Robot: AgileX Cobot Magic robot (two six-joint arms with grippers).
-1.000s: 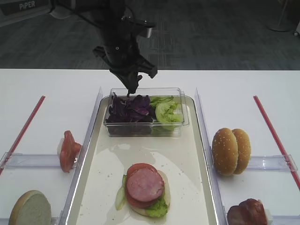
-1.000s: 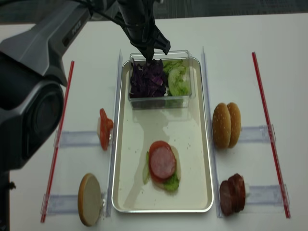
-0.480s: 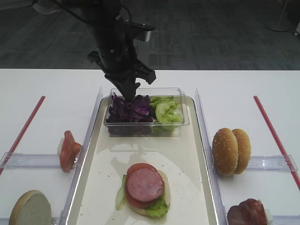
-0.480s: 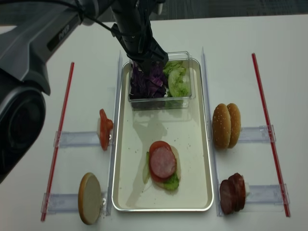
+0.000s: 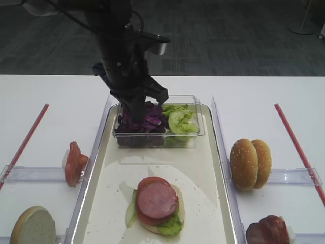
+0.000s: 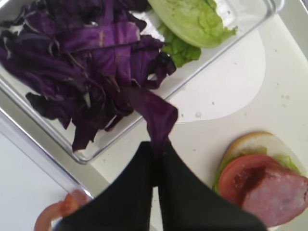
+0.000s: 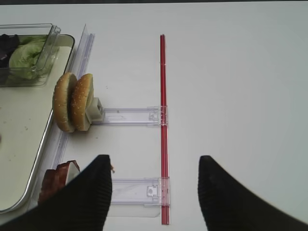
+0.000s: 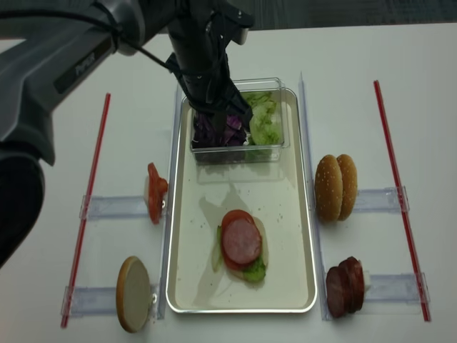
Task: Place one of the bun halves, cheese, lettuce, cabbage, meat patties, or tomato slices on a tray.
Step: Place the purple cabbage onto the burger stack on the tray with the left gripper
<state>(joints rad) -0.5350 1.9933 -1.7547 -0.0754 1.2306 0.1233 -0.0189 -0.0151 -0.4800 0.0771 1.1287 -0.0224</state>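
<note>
My left gripper (image 6: pixel 156 147) is shut on a dark purple cabbage leaf (image 6: pixel 158 113) that hangs from its tips over the near wall of the clear box (image 6: pixel 120 137). From above, the left gripper (image 5: pixel 139 111) (image 8: pixel 227 118) hovers at the box's cabbage side. The cream tray (image 5: pixel 195 168) (image 8: pixel 285 214) carries a stack topped by a pink meat slice (image 5: pixel 157 200) (image 6: pixel 276 192) over tomato, lettuce and a bun half. My right gripper (image 7: pixel 155 163) is open above bare table, holding nothing.
Lettuce (image 5: pixel 180 121) fills the box's right side. Two bun halves (image 5: pixel 250 163) (image 7: pixel 73 102) and meat patties (image 5: pixel 266 230) stand in holders right of the tray. Tomato slices (image 5: pixel 73 162) and one bun half (image 5: pixel 33 226) sit left. Red strips (image 7: pixel 162 125) line both sides.
The left gripper has come up and a little to the left over the cabbage side of the box. Nothing on the tray or in the holders has moved.
</note>
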